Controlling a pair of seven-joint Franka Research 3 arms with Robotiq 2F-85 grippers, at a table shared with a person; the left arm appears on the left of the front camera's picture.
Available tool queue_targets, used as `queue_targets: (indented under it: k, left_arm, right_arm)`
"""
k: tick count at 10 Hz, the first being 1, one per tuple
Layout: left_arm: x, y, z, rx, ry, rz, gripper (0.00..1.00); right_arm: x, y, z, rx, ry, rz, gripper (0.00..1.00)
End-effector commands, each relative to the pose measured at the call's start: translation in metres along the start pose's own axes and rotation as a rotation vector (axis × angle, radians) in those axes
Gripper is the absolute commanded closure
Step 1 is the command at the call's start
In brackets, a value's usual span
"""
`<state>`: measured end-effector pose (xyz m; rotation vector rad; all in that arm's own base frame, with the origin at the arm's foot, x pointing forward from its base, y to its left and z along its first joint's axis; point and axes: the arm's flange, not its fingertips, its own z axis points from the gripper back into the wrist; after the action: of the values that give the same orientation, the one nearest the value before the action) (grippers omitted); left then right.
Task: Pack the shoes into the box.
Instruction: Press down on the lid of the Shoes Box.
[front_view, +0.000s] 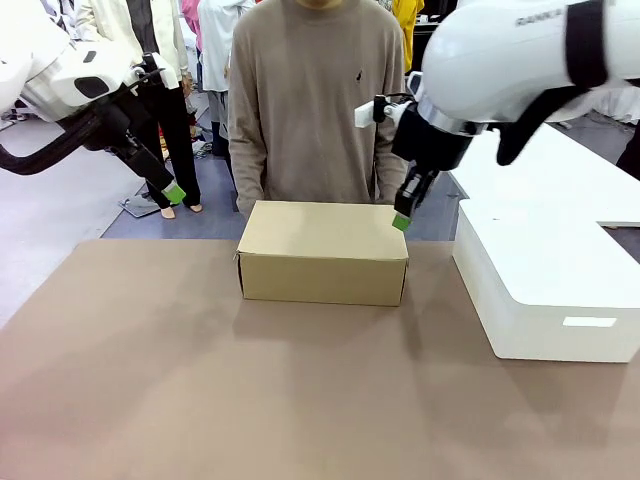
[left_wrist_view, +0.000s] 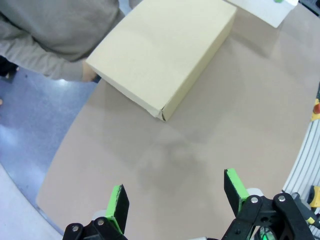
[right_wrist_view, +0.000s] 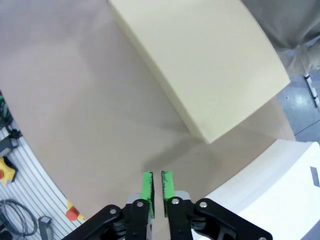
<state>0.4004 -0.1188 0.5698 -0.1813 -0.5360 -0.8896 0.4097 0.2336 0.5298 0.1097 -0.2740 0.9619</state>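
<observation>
The box (front_view: 322, 250) is brown cardboard with its lid down flat, standing at the middle of the table's far side. It also lies at the top of the left wrist view, box (left_wrist_view: 160, 50), and of the right wrist view, box (right_wrist_view: 200, 65). The shoes are hidden. My left gripper (front_view: 175, 193) hangs open in the air, up and to the left of the box, with nothing between its fingers (left_wrist_view: 119, 204). My right gripper (front_view: 401, 221) hovers in the air off the box's near right corner. Its pads (right_wrist_view: 147, 186) stand almost together, a thin slit apart, holding nothing.
A person (front_view: 315, 100) in a beige sweater stands right behind the box, arms down at its far edge. A large white rounded box (front_view: 550, 280) sits on the table to the right. Bare brown tabletop (front_view: 250, 400) stretches in front of the box.
</observation>
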Motion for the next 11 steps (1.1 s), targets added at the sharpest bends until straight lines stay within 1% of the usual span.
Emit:
queue_targets:
  k: [1, 3, 4, 8, 11]
  left_arm:
    - [0.0, 0.001, 0.002, 0.013, 0.004, 0.004, 0.0]
    - [0.0, 0.001, 0.002, 0.013, 0.004, 0.004, 0.0]
    - [0.0, 0.001, 0.002, 0.013, 0.004, 0.004, 0.0]
    - [0.0, 0.001, 0.002, 0.013, 0.004, 0.004, 0.0]
    - [0.0, 0.001, 0.002, 0.013, 0.004, 0.004, 0.0]
  right_arm:
    - [-0.03, 0.012, 0.012, 0.018, -0.02, 0.043, 0.45]
    - [-0.048, 0.018, 0.02, 0.005, -0.011, 0.04, 0.05]
    - [-0.058, 0.023, 0.022, 0.008, -0.019, 0.035, 0.0]
    - [-0.082, 0.034, 0.021, 0.025, -0.019, 0.016, 0.0]
    - [-0.088, 0.037, 0.015, 0.041, -0.032, 0.0, 0.0]
